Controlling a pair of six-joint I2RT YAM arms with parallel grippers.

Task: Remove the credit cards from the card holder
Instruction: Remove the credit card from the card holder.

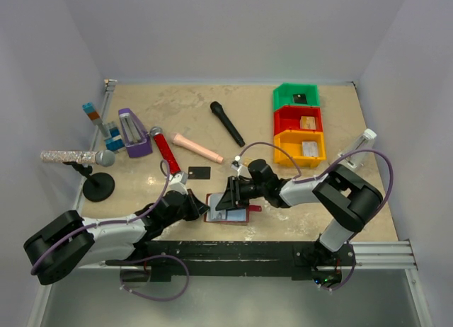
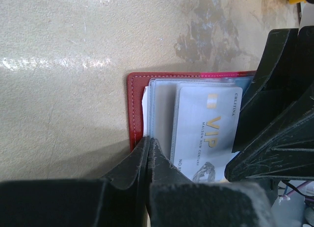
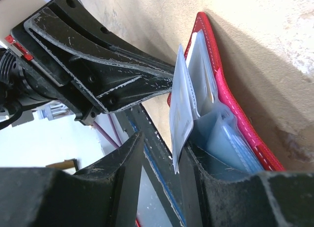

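The beige, marbled tabletop carries the dark red card holder at its near edge, just in front of the two arm bases and between the end effectors. The left end effector is closed tight, finger against finger, with its tips on the holder's stitched red border; whether anything is pinched between them cannot be told. The right end effector reaches in from the other side with its jaws a moderate way apart, one finger on each side of a card, and a gap shows between that card and one of the fingers. The holder lies open and flat, its red cover under a fan of pale grey-blue shiny sleeves. The silver-grey card stands partly out of a sleeve. It bears "VIP" in large gold letters, a small line "MAISON NEW CENTURY" beneath and a small gold square above; a tiny word at its corner is too small to read. A black card lies on the tabletop just beyond the holder.
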